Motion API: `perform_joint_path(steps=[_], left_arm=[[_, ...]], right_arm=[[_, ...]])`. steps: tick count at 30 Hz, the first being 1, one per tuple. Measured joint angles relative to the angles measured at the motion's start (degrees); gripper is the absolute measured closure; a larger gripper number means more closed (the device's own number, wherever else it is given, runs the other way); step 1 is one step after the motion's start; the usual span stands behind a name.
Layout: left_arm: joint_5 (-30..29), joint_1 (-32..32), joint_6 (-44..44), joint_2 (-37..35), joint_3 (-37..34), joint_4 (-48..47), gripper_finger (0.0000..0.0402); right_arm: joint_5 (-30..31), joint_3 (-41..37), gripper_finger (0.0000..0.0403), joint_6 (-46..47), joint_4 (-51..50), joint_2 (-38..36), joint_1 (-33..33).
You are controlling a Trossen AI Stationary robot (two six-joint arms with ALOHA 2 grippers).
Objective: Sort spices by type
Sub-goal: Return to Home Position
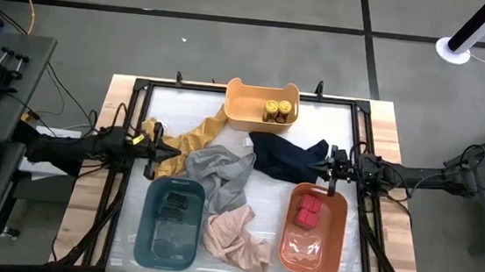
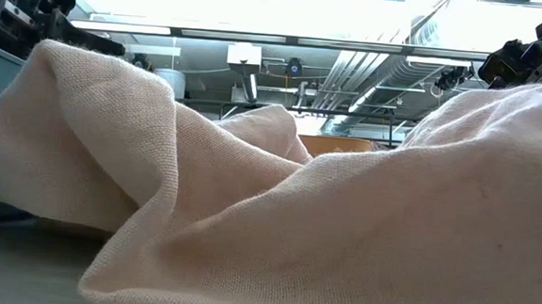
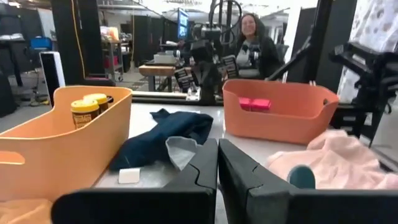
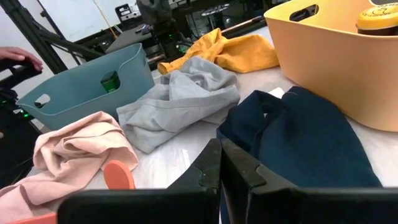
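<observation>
No legible text anywhere. Jars (image 1: 278,111) in yellow bin (image 1: 239,90), 12 o'clock: label lettering too small to read. Red tins (image 1: 308,212), 4 o'clock: no markings readable.

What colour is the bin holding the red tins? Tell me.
Orange; the bin with the tins shows best in the high view.

Your high camera looks straight down on the whole desk (image 1: 183,106). Your low camera sits at desk height, so close to the pink cloth (image 2: 342,222) that it fills the frame. Each wrist camera looks forward past its own hand: the left hand (image 3: 217,146) faces the red-orange bin (image 3: 280,115), the right hand (image 4: 220,146) the blue bin (image 4: 87,87). Both see the navy cloth (image 3: 161,134) (image 4: 311,143) ahead.
</observation>
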Motion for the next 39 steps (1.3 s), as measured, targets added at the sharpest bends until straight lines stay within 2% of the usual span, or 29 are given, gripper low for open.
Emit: perform_joint_path(steps=[39], left_arm=[[-0.21,0.05,0.82,0.59,0.0,0.0,0.0401]], right_arm=[[-0.07,0.0,0.0402,0.02,0.07,0.14,0.02]])
